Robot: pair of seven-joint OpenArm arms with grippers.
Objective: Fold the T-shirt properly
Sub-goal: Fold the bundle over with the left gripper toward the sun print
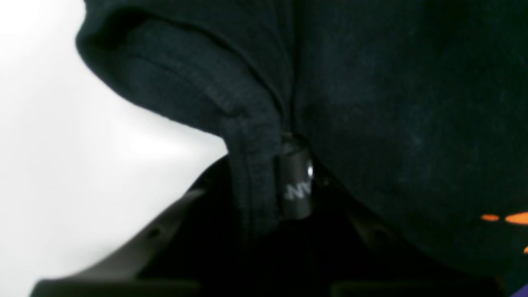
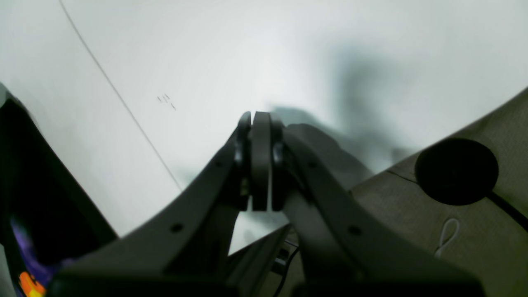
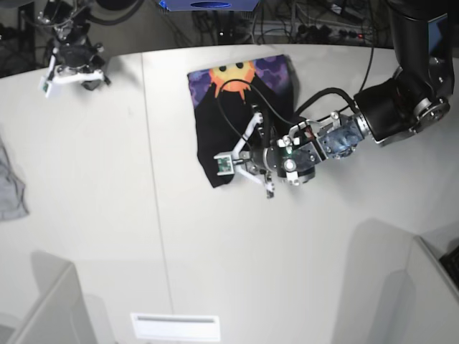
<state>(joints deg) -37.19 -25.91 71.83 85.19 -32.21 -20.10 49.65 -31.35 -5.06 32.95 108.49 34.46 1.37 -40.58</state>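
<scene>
1. Lying near the far middle of the white table (image 3: 93, 236), the T-shirt (image 3: 215, 136) is a compact, partly folded bundle with its sun print (image 3: 240, 74) showing at the far end and plain black cloth nearer the camera.

2. The left gripper (image 1: 272, 165) is narrowed onto a thick fold of the black cloth: in its wrist view a hem runs down between the fingers and the shirt fills the middle and right of the picture, with orange flecks of the print at the lower right. I judge this a firm pinch on the shirt's near edge.

3. The right gripper (image 2: 260, 161) has its fingers pressed together on nothing, over bare table at the far corner, well apart from the shirt; only a sliver of dark cloth shows at the left edge of its wrist view.

4. The relation that matters: the bundle's long axis runs from the near edge towards the print at the far end, and the left arm (image 3: 387, 107) reaches in from the side, holding at the near end. Any fold would likely carry that near edge along the axis towards the print.

5. The left arm is plainly nearer. A small grey cloth (image 3: 11, 190) lies off to the side, out of the way.
</scene>
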